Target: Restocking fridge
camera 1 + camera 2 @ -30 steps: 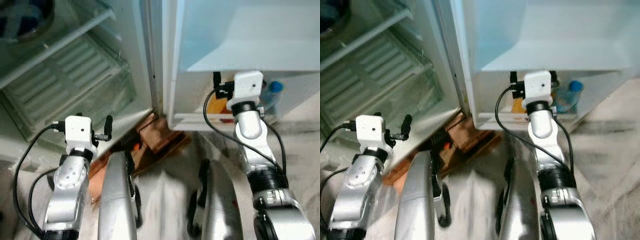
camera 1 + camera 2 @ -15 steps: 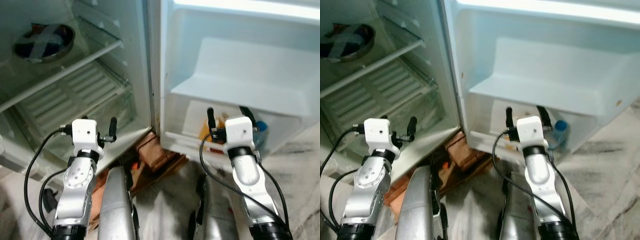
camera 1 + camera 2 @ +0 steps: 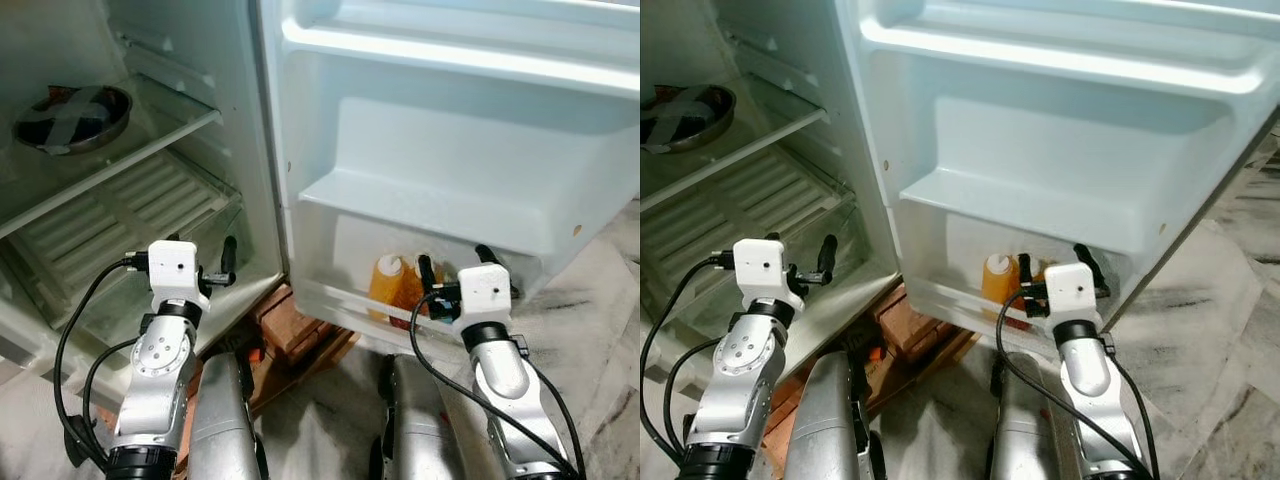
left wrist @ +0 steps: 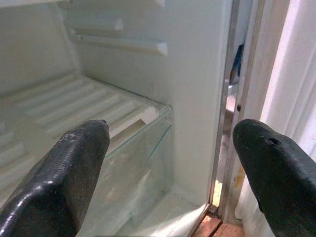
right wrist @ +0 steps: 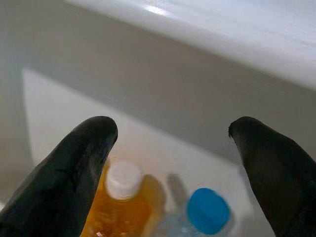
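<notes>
Head stereo pair looking down into open fridge point(image 3: 150, 150); wrist cameras close along black fingers point(image 5: 74, 168).

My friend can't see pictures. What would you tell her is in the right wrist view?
The right gripper's two black fingers are spread open, empty, above an orange bottle with a white cap and a clear bottle with a blue cap. Both stand in the white fridge door shelf.
</notes>
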